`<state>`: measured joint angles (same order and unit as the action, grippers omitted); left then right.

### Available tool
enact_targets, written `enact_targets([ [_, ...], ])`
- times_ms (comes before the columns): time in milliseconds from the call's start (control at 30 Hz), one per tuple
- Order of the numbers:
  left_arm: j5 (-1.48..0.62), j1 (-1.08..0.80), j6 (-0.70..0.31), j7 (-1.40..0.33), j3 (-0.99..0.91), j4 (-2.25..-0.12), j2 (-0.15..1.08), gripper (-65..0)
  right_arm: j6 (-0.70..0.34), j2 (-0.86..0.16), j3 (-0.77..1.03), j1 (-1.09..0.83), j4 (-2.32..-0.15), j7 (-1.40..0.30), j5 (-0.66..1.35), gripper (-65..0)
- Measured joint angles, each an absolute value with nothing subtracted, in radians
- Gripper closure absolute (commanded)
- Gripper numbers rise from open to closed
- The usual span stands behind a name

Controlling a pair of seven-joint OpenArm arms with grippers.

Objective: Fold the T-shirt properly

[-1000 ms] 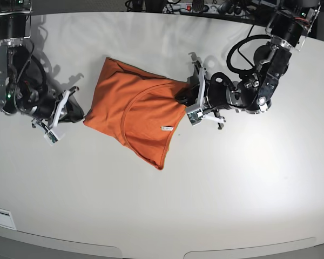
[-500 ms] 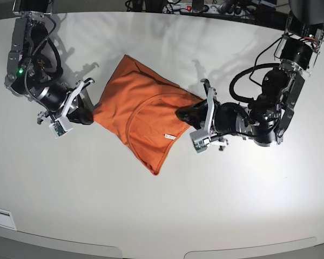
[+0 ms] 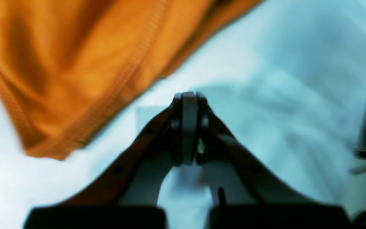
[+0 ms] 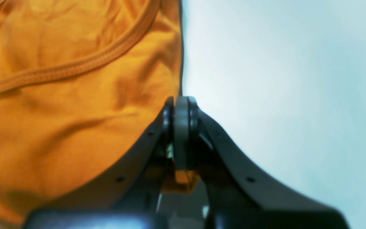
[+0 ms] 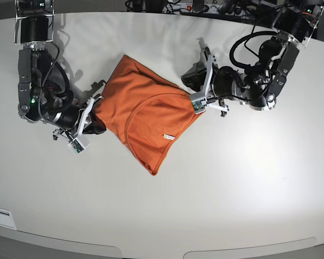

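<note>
T-shirt (image 5: 143, 116) lies bunched mid-table (image 5: 232, 189), neckline up. Right gripper (image 4: 181, 108) closed on nothing, over its edge; left gripper (image 3: 187, 105) closed on nothing, just beside the cloth. We judge the step a spread-out — regrip a corner, pull both ends taut.

White table (image 5: 232, 183) with crumpled orange T-shirt (image 5: 143, 113) flat upon it
</note>
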<state>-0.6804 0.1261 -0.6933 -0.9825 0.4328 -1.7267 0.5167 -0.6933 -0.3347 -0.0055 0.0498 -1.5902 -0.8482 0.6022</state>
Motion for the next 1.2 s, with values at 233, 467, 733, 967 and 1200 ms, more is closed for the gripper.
enact_targets([
  [233, -0.625, 0.215, -0.712, -0.829, 0.471, -1.554, 0.5, 0.0, -0.693, -0.34, 0.0, -0.107, -1.72, -0.854, 0.603, 0.0],
  [467, -0.542, 0.377, -0.713, -0.691, 0.536, -1.331, 0.42, 0.0, -0.693, -0.34, 0.12, -0.315, -1.942, -0.855, 0.607, 0.0],
  [733, -0.481, 0.456, -0.708, -0.701, 0.55, -1.272, 0.336, 0.0, -0.67, -0.32, 0.154, -0.487, -2.004, -0.819, 0.616, 0.0],
  [967, -0.625, 0.526, -0.694, -0.969, 0.545, -1.307, 0.344, 0.0, -0.632, -0.24, 0.163, -0.501, -2.033, -0.821, 0.607, 0.0],
  [1200, -1.285, 0.529, -0.692, -1.295, 0.384, -1.375, 0.41, 0.0, -0.687, -0.219, 0.334, -0.501, -2.166, -0.813, 0.846, 0.0],
])
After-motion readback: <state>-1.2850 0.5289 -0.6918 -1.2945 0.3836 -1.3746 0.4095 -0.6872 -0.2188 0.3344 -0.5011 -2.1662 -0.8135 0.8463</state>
